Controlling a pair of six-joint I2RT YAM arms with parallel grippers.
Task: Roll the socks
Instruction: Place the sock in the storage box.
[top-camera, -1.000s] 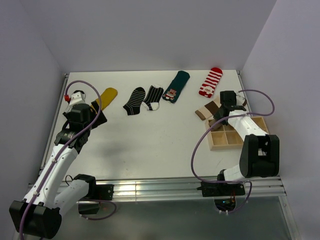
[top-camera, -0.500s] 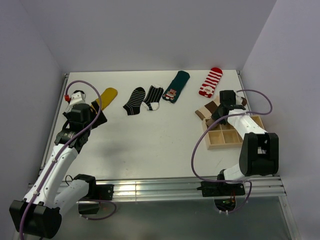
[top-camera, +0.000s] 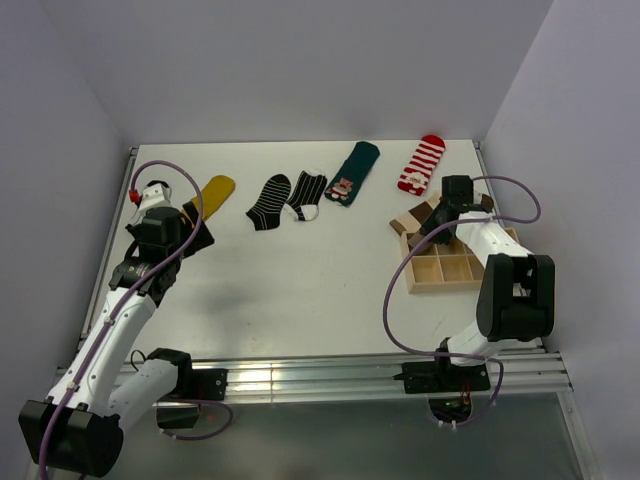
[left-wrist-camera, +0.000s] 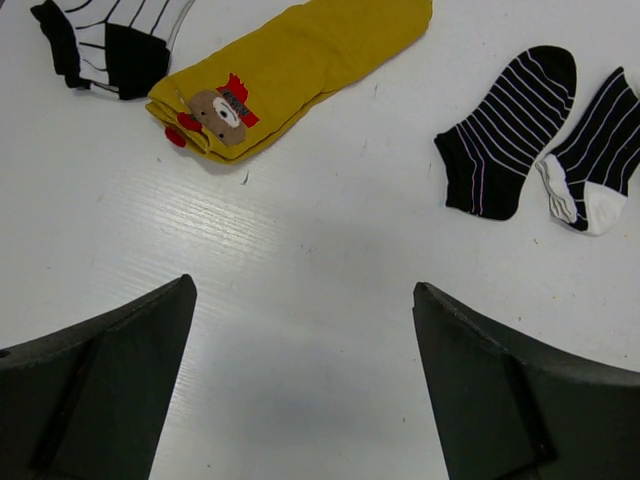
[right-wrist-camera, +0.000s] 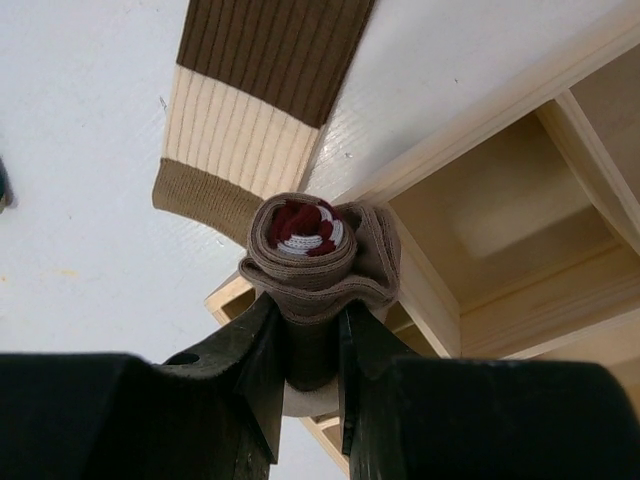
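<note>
Overhead: white table (top-camera: 300, 280) | lavender walls (top-camera: 300, 70) | socks (top-camera: 268, 202) strewn along far side

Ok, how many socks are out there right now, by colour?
Mustard sock: 1
Black socks with thin lines: 2
White sock with black lines: 1
Teal sock: 1
Red-and-white striped sock: 1
Brown-and-cream banded sock: 1
Rolled brown sock, held in the right hand: 1
Total: 8

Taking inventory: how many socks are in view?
8 socks. Back row: yellow, two black-striped, teal, red-striped; black-and-white beside yellow; cream-brown by the tray; rolled one in the right gripper. Others may be hidden.
</note>
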